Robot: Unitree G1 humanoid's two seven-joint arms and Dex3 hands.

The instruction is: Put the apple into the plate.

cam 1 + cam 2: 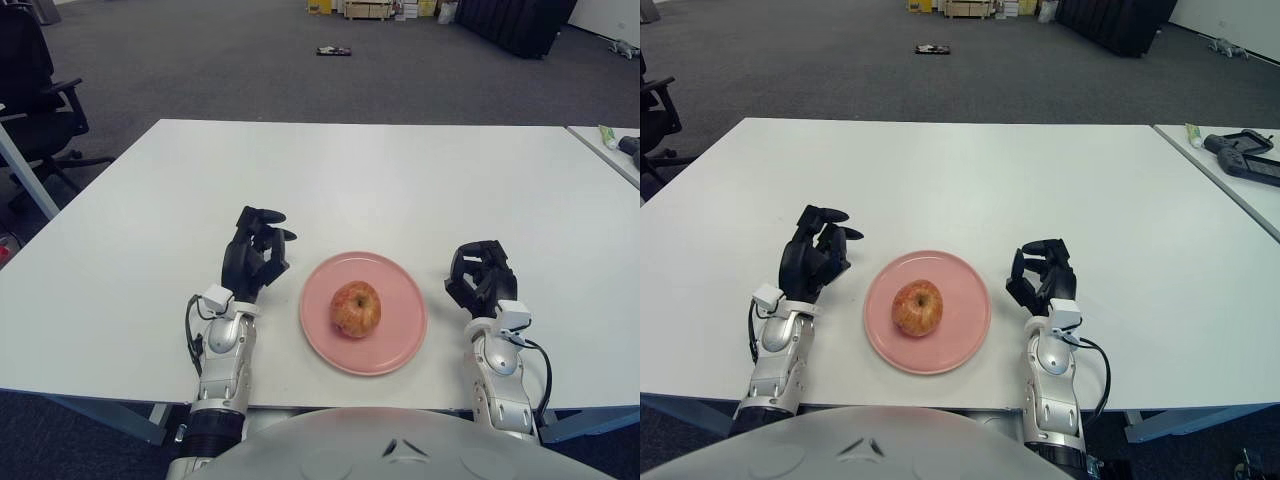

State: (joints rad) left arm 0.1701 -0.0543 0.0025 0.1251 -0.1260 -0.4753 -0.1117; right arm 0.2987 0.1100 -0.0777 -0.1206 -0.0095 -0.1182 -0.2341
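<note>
A red-yellow apple (356,308) sits upright in the middle of the pink plate (400,345) near the table's front edge. My left hand (255,250) is just left of the plate, fingers loosely curled and holding nothing, apart from the apple. Right of the plate shows my right hand (480,276), its fingers curled and empty.
The white table (380,170) stretches far behind the plate. A second table at the right edge carries a green tube (1192,131) and a dark device (1244,156). A black office chair (35,90) stands at the far left on the grey carpet.
</note>
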